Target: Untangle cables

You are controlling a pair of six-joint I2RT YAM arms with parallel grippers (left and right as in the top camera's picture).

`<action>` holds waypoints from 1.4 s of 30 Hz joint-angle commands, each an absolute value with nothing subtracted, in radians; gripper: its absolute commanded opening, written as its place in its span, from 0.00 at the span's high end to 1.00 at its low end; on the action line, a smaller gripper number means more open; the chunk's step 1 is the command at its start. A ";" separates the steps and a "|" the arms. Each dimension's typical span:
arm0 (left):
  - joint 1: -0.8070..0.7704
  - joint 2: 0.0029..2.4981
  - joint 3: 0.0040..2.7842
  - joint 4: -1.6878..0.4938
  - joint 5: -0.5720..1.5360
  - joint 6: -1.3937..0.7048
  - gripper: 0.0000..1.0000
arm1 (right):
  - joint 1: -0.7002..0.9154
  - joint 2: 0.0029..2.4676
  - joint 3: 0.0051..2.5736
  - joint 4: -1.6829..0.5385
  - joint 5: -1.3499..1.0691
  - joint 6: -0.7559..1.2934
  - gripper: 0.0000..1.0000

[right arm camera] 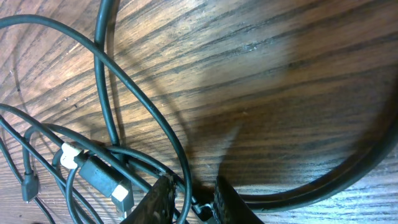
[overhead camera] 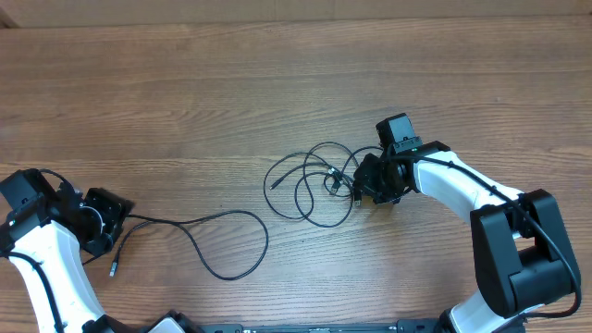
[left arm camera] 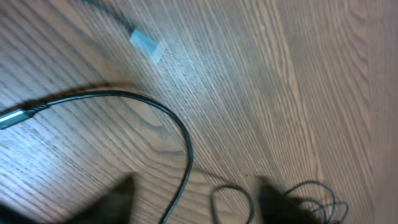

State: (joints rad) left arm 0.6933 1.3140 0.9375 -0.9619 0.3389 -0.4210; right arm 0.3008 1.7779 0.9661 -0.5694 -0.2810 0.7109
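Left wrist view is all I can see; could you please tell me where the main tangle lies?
Observer: The tangle lies right of centre in the overhead view, with the right gripper at its right edge.
Operator: Is that gripper on a cable?
Observer: In its wrist view a thin strand runs between the narrow jaws; I cannot tell whether it is pinched.
Operator: And the cable in front of me?
Observer: That long cable starts by the left gripper, makes one loose loop, and looks apart from the tangle.
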 commanded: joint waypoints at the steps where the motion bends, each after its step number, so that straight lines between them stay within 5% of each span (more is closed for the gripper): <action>1: 0.686 1.302 0.945 -0.954 0.316 -0.453 0.00 | 0.297 1.784 0.968 -0.566 -0.273 0.715 0.80; 25: 0.620 1.286 1.119 -1.280 0.337 -0.667 0.00 | 0.298 1.784 0.968 -0.565 -0.269 0.730 0.74; 31: 0.483 1.288 1.119 -1.208 0.321 -0.686 0.01 | 0.298 1.784 0.968 -0.563 -0.270 0.730 0.51; 35: 0.384 1.288 1.114 -1.197 0.206 -0.779 0.00 | 0.298 1.784 0.968 -0.564 -0.272 0.730 0.00; 42: 0.181 1.288 1.015 -1.166 0.080 -1.000 0.00 | 0.298 1.784 0.968 -0.564 -0.274 0.730 0.00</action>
State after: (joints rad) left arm 0.2493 1.3029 1.0695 -1.1778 0.1665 -0.8608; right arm 0.3016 1.7641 0.9859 -0.5507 -0.3107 0.7292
